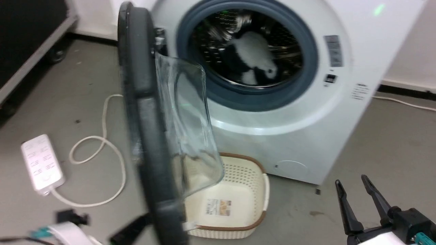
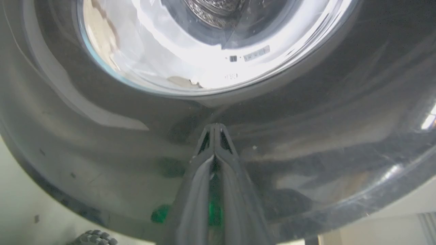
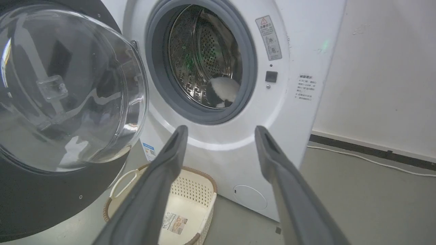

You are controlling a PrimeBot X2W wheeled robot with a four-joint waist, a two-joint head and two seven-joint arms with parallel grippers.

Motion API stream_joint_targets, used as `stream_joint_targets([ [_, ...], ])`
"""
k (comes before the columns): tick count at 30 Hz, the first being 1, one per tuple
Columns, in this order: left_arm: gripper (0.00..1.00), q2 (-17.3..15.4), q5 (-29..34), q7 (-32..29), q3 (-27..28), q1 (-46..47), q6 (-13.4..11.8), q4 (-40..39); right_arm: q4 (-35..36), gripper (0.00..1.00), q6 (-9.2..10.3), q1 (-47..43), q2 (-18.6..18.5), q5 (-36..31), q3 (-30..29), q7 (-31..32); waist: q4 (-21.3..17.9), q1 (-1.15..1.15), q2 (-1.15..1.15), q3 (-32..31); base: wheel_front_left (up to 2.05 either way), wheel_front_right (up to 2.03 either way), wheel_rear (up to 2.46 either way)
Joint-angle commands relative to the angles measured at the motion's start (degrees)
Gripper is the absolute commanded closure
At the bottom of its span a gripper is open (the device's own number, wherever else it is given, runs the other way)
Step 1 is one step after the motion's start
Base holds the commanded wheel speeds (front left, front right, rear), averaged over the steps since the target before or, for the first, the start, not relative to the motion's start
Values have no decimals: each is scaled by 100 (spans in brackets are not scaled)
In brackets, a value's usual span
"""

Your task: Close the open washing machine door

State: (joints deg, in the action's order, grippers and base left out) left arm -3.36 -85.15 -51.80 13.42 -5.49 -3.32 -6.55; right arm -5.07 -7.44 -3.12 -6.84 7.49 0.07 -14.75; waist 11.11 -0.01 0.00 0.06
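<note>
The left end effector point(image 2: 215, 126), fingers pinched together, has its tips at the glossy outer rim of the washing machine door point(image 2: 306, 119), which stands swung out left of the drum point(image 1: 248, 51). It should push steadily and squarely until the door latches. The right end effector point(image 1: 354, 185) hangs wide apart.

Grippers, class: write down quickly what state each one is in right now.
Left gripper: shut, empty, tips at the glossy black rim of the round glass washing machine door.
Right gripper: open, holding nothing.

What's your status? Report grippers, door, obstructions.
Left gripper jaws shut, tips at rim of large round black-rimmed glass washing machine door; right gripper jaws open, empty. Door open. Cream perforated plastic basket on floor below it; clearance unclear.
</note>
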Motion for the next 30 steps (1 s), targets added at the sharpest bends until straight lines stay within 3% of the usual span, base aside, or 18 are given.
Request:
stream_joint_targets([
  [1, 100, 44, -262, 205, -259, -108, 101, -4, 5, 0, -5, -45, 22, -51, 4, -24, -284, 1, 0, 17, 0, 0, 0],
  [6, 100, 46, -846, 1447, -1353, -281, 551, 314, 31, 0, -5, 13, -23, -46, 90, -24, -816, 1, 0, 236, 0, 0, 0],
  [12, 100, 47, -1142, 2720, -2296, 396, 970, 841, 84, 0, -5, 124, -136, 50, 296, -24, -1405, 1, 0, 710, 0, 0, 0],
  [22, 100, 47, -1359, 4559, -3077, 2146, 1078, 1675, 84, 0, -5, 450, -164, 269, 349, -25, -2267, 1, 0, 1310, 0, 0, 0],
  [30, 100, 47, -1672, 5519, -3303, 3299, 1080, 2337, -33, 0, -5, 574, -162, 314, 405, -25, -2488, 1, 0, 1316, 0, 0, 0],
])
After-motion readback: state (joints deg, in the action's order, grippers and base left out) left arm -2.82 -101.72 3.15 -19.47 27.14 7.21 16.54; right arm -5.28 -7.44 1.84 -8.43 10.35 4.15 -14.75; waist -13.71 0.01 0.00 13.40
